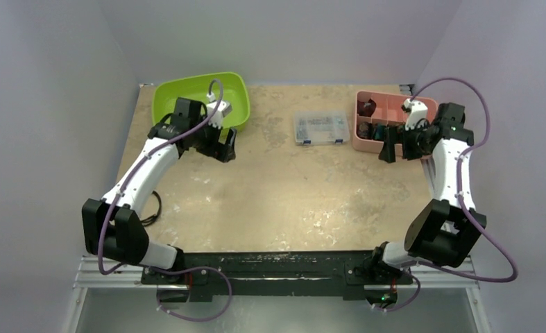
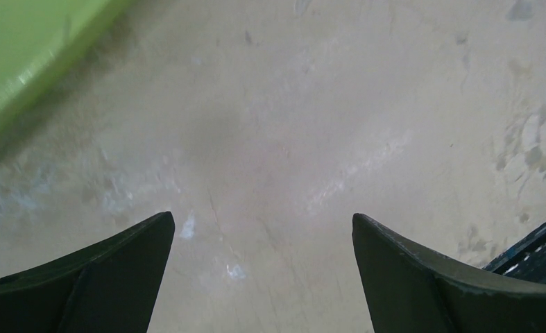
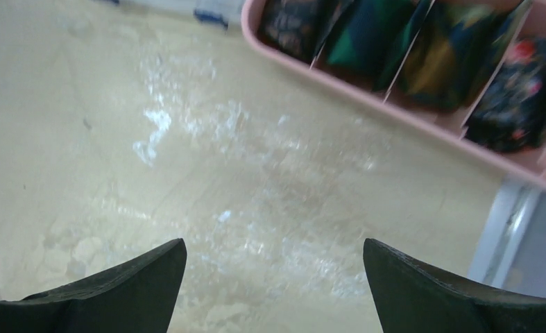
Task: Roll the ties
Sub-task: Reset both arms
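Several rolled ties sit in the compartments of a pink tray (image 1: 357,123) at the back right. In the right wrist view I see a dark coil (image 3: 296,24), a teal one (image 3: 367,35), a brownish one (image 3: 457,55) and a black one with red dots (image 3: 526,94) behind the tray's wall (image 3: 422,123). My right gripper (image 3: 275,253) (image 1: 390,150) hangs open over bare table just in front of that tray, holding nothing. My left gripper (image 2: 263,229) (image 1: 225,147) is open and empty over bare table beside the green bin. No unrolled tie is in view.
A lime green bin (image 1: 186,94) (image 2: 20,55) stands at the back left, close behind the left gripper. A clear plastic box of small parts (image 1: 320,128) lies at the back middle. The table's right edge (image 3: 506,222) runs near the pink tray.
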Action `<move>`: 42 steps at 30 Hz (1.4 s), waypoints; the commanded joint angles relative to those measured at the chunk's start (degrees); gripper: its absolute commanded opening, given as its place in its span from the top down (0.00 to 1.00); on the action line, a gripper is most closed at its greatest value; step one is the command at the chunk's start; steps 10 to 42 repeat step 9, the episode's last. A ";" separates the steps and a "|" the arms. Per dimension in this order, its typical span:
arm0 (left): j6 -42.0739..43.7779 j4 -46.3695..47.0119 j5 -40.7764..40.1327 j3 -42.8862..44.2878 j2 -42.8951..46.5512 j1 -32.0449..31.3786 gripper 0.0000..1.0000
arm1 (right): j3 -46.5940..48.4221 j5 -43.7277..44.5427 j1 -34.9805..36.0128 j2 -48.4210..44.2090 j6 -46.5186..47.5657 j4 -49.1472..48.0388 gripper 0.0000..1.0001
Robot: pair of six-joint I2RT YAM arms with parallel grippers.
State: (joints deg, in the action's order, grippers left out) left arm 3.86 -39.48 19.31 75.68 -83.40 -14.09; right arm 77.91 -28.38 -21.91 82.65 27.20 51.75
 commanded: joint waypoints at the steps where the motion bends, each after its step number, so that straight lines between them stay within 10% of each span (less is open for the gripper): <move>1: 2.02 -3.23 -6.29 -11.70 6.20 0.81 0.00 | -8.60 1.05 0.16 -4.63 6.12 -4.11 0.01; 42: 1.04 -4.85 -7.55 -17.39 11.36 1.20 0.00 | -12.52 -0.04 0.20 -6.03 5.08 -6.82 0.01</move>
